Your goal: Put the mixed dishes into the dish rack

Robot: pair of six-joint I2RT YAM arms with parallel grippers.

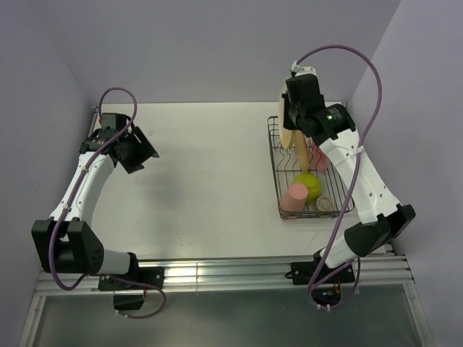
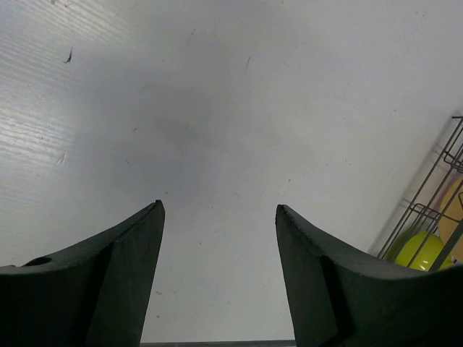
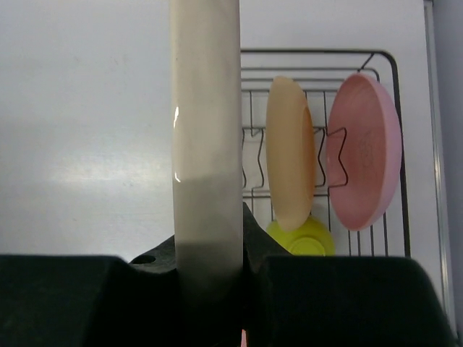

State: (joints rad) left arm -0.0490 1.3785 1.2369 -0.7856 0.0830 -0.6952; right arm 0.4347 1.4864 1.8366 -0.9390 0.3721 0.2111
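The dark wire dish rack [image 1: 275, 170] stands at the right of the table. In it the orange plate [image 1: 300, 150] and the pink plate [image 1: 319, 157] stand upright, and nearer lie the lime-green bowl [image 1: 308, 186], the pink cup [image 1: 294, 196] and the small speckled grey bowl [image 1: 325, 204]. My right gripper [image 1: 293, 119] is shut on the cream plate [image 3: 206, 130], held upright and edge-on at the rack's far left side, left of the orange plate [image 3: 291, 163] and the pink plate [image 3: 365, 159]. My left gripper [image 1: 142, 154] is open and empty over bare table, far left of the rack.
The white table [image 1: 210, 173] is closed in by lilac walls at the back and on both sides. The rack's corner [image 2: 434, 210] and the lime-green bowl [image 2: 419, 249] show at the right edge of the left wrist view. A metal rail runs along the near edge.
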